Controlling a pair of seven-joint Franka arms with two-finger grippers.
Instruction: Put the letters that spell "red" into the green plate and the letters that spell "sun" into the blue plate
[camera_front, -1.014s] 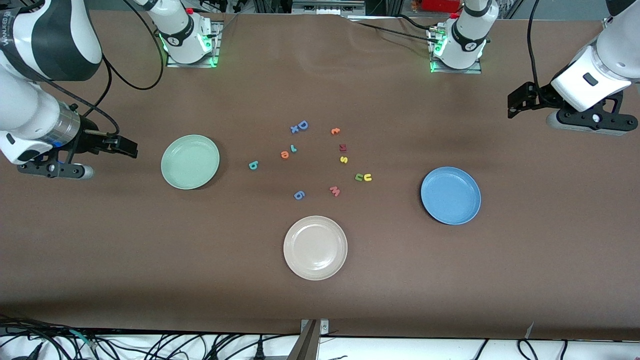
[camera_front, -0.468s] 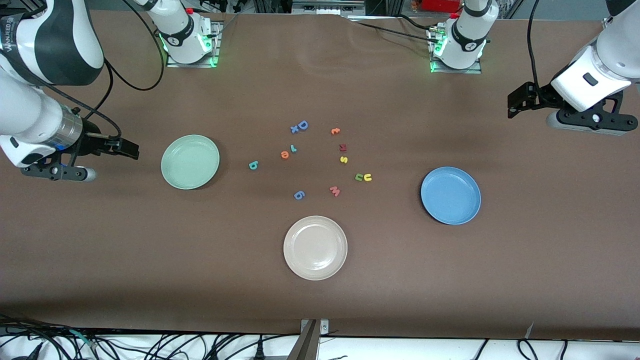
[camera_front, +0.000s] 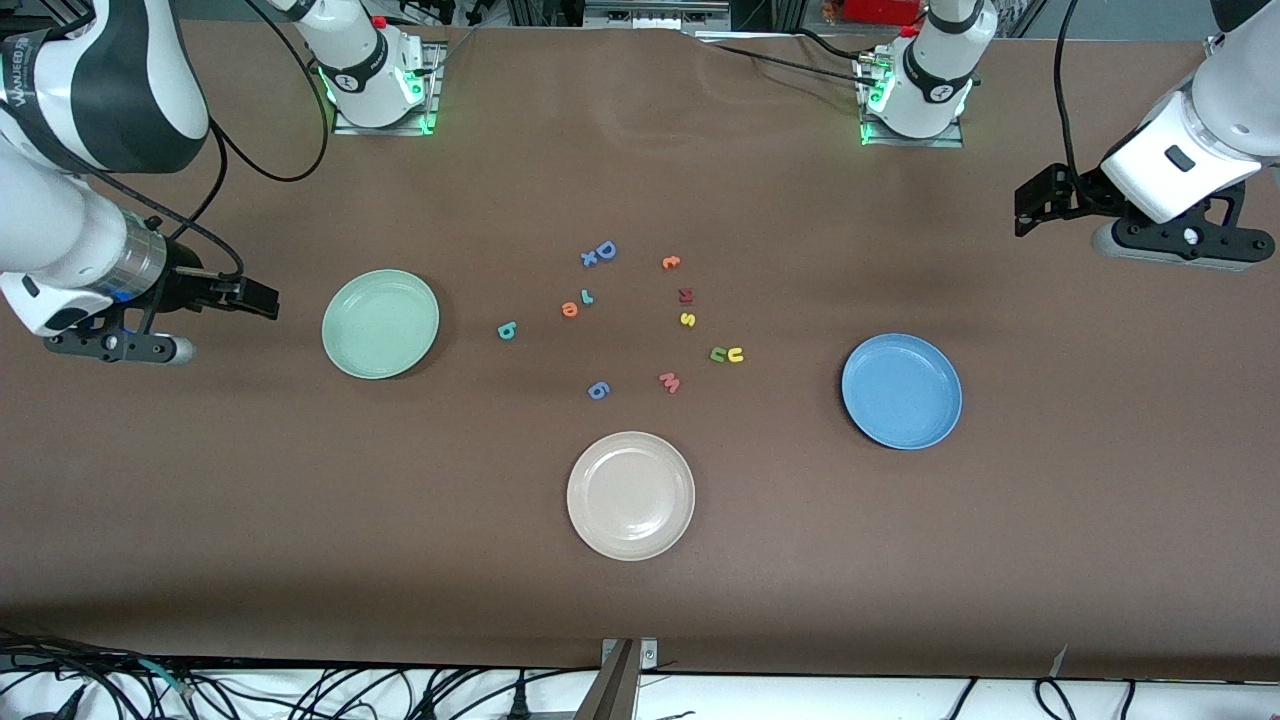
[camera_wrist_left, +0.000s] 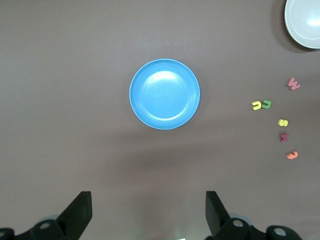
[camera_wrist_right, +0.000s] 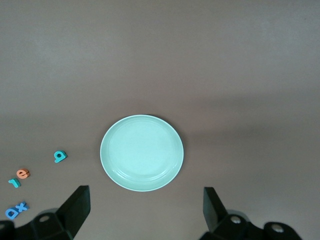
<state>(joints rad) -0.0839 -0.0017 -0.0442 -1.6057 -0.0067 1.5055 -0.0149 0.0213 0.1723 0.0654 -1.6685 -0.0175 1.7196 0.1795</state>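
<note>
The right gripper (camera_front: 262, 298) is all but still, with the green plate (camera_front: 380, 323) just ahead of it, jaws spread and empty; the left gripper (camera_front: 1022, 205) waits, spread too, with the blue plate (camera_front: 901, 391) below it. No letter is lifted yet: r (camera_front: 587, 296), e (camera_front: 569, 309), d (camera_front: 506, 330), s (camera_front: 687, 319), u (camera_front: 735, 355), n (camera_front: 718, 354) lie between the plates.

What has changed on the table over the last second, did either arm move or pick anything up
Hardly anything moved: the right gripper is all but still and stays open, holding nothing. The left gripper waits open at its end of the table, unmoved. The blue plate, the cream plate and all the letters, among them the yellow "s" and the orange "e", lie where they were.
</note>
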